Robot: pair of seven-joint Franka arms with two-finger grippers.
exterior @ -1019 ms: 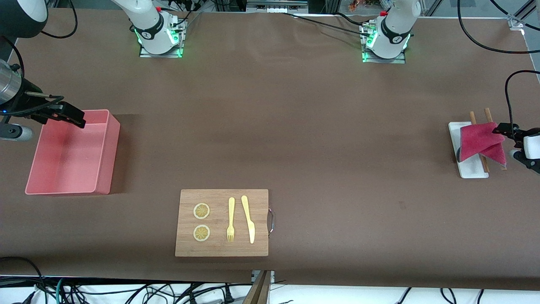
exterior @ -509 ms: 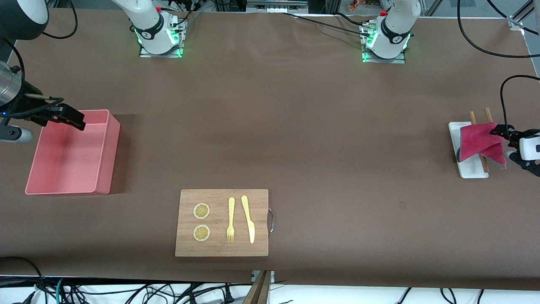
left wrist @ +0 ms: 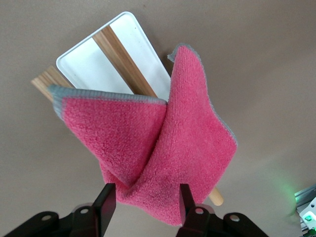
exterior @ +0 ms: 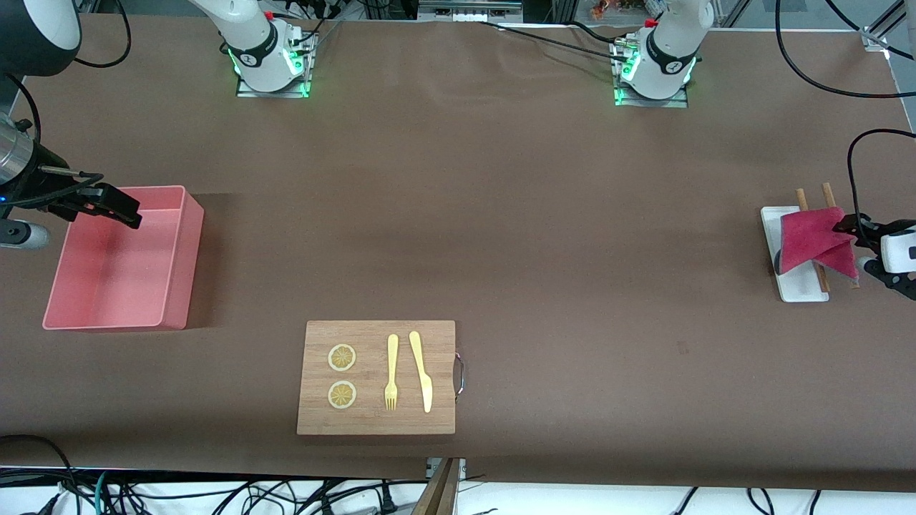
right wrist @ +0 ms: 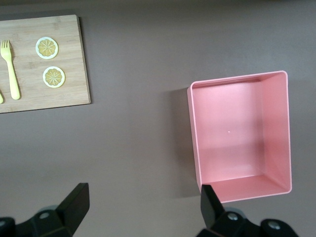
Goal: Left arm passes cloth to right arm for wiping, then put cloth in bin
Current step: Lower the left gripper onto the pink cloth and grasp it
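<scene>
Left wrist view shows the left gripper (left wrist: 143, 200) half-closed around a fold of the cloth (left wrist: 163, 143) draped over the white tray (left wrist: 106, 64), so pickup is underway; next, a firm pinch and lift toward the waiting, wide-open right gripper (exterior: 107, 204) above the bin (exterior: 182, 279).

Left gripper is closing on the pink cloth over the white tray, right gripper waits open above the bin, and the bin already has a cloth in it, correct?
Not quite: the bin holds nothing, as the right wrist view shows. The rest stands: the left gripper has its fingers around the cloth over the white tray, and the right gripper waits open above the bin.
</scene>
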